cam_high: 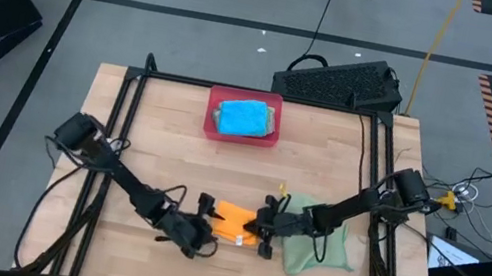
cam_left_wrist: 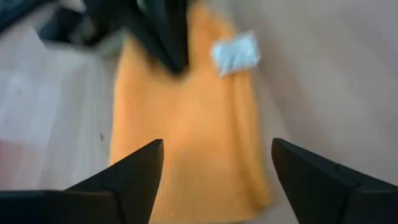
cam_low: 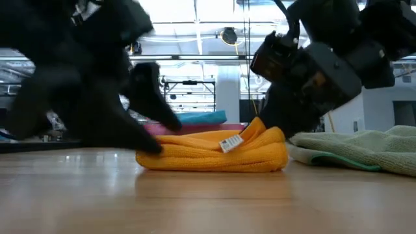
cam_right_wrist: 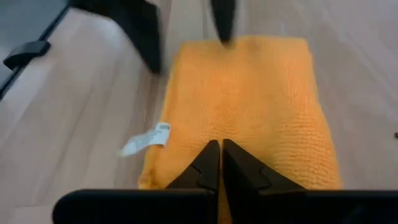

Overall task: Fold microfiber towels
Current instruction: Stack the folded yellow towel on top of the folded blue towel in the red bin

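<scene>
I'm working over a light wooden table (cam_high: 171,160) edged by a black frame, standing on a grey floor crossed by dark tape lines, with a black keyboard-like unit (cam_high: 342,82) just past the far edge and cables trailing off to the right. From table height the room behind looks like an open workshop with ceiling lights and a pale column. The orange towel (cam_low: 214,151) lies folded into a thick narrow bundle near the front middle of the table, its white label (cam_low: 231,143) sticking out on top. My left gripper (cam_high: 208,221) sits at the towel's left end with its fingers (cam_left_wrist: 134,180) spread wide apart, straddling the cloth without clamping it. My right gripper (cam_right_wrist: 221,163) is at the opposite end, fingers pressed together with their tips resting on the orange cloth; I cannot tell whether any fabric is pinched between them. A pale green towel (cam_high: 320,237) lies rumpled just to the right of the orange one, partly under the right arm. At the far middle, a pink-red tray (cam_high: 215,102) holds a bright blue towel (cam_high: 243,117), with a bit of green cloth peeking out beside it. In the low view the left arm is a dark, blurred mass, and the left wrist view is smeared.
</scene>
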You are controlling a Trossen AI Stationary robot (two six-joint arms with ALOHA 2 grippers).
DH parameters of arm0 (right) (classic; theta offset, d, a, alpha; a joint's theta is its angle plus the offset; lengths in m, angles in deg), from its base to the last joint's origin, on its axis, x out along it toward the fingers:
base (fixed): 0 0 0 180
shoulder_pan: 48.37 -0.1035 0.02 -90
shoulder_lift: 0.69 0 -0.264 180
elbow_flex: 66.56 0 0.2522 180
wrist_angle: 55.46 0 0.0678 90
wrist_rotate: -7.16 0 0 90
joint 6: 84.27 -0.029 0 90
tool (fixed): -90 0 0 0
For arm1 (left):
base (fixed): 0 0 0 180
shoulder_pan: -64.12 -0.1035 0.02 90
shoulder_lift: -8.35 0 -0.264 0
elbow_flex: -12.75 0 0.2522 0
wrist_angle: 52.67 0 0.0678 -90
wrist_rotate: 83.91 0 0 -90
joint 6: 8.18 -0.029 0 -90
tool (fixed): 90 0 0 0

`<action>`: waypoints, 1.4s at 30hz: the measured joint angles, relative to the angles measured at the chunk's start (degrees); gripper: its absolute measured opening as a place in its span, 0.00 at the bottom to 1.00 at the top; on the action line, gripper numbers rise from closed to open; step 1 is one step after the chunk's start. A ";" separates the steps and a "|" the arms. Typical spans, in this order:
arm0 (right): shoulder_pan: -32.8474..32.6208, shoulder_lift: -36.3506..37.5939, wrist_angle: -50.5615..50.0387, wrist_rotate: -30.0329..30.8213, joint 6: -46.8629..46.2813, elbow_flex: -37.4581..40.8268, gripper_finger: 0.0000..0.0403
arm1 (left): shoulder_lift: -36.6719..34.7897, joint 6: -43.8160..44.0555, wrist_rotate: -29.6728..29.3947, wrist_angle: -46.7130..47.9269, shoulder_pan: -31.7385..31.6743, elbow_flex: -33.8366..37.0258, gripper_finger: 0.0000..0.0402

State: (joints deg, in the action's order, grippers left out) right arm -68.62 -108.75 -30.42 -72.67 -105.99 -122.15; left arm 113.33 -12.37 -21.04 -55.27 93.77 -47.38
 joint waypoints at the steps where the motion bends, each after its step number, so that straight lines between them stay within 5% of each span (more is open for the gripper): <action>1: 0.00 0.55 -0.38 0.00 0.10 0.00 0.03 | 0.83 -0.04 0.30 0.36 -0.53 0.00 0.73; 8: 0.66 3.20 -2.42 0.09 0.43 0.00 0.03 | 3.02 0.47 3.55 0.84 -2.54 -0.17 0.54; 16: -1.10 9.91 -5.24 3.70 5.18 0.00 0.06 | 2.46 -1.12 2.04 2.82 -4.37 -0.02 0.05; 20: -5.60 10.94 -5.63 10.83 7.51 -0.11 0.17 | -0.14 -0.06 2.45 5.24 -5.04 0.09 0.08; 30: -10.19 4.77 -4.63 30.96 14.08 -5.09 0.62 | -9.38 1.92 6.05 9.65 -9.25 0.00 0.04; 36: -11.39 6.45 0.44 37.98 22.80 -5.49 0.68 | -13.83 -1.24 5.50 14.14 -13.41 0.09 0.03; 42: -14.25 10.40 0.24 52.80 34.73 -5.49 0.66 | -16.46 -9.40 3.75 11.78 -21.91 0.02 0.04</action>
State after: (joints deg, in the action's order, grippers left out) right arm -82.86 -98.35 -30.18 -19.87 -71.26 -127.63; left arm 96.87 -21.77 -17.29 -43.49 71.86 -47.35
